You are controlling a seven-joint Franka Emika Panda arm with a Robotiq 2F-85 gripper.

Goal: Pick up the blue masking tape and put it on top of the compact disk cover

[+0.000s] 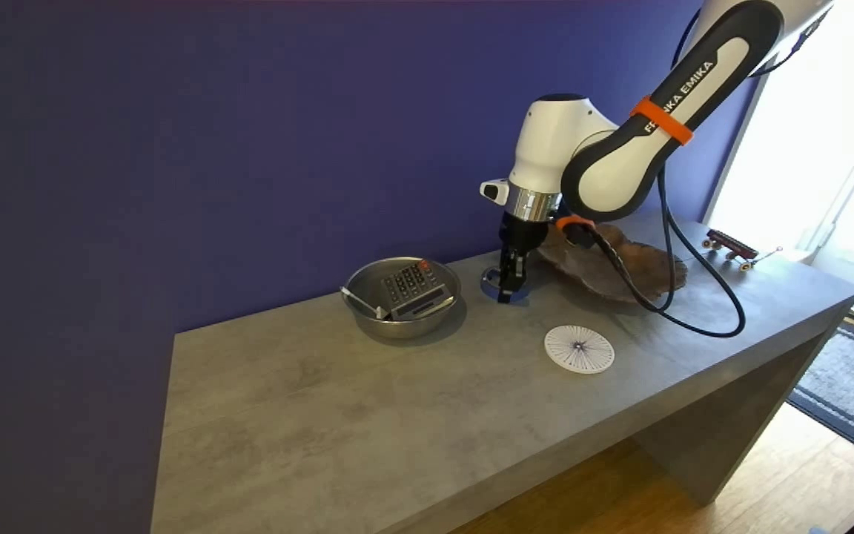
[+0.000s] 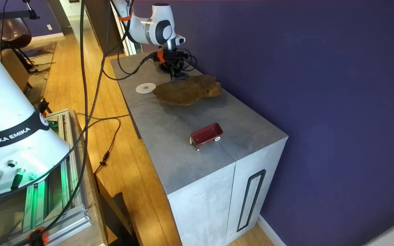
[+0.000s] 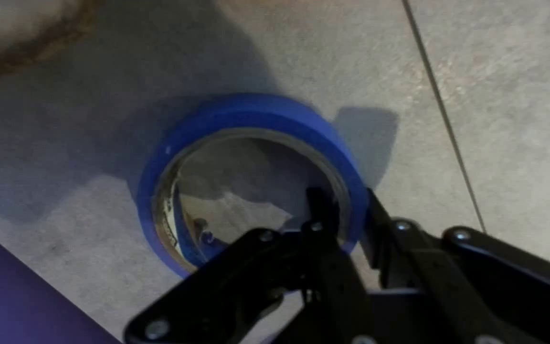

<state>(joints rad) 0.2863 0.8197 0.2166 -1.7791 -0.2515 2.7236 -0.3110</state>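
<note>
The blue masking tape (image 3: 251, 107) is a low ring at my gripper, also in both exterior views (image 1: 491, 291) (image 2: 181, 76). My gripper (image 3: 346, 210) points down, with one finger inside the hollow and one outside. The fingers straddle the ring's wall, and it is still closing on the tape. I cannot tell whether the tape touches the table. The gripper also shows in both exterior views (image 1: 508, 291) (image 2: 174, 76). The compact disk cover (image 1: 580, 350) lies flat nearer the table's front edge, apart from the tape; it also shows in an exterior view (image 2: 145, 88) and is out of the wrist view.
A metal bowl (image 1: 405, 328) holding a calculator (image 1: 414, 288) stands beside the tape. A brown wooden tray (image 2: 183, 91) lies on the tape's other side. A small red wagon (image 2: 206, 134) stands farther along the grey table (image 1: 368, 415). A purple wall (image 1: 286, 148) borders the table's back.
</note>
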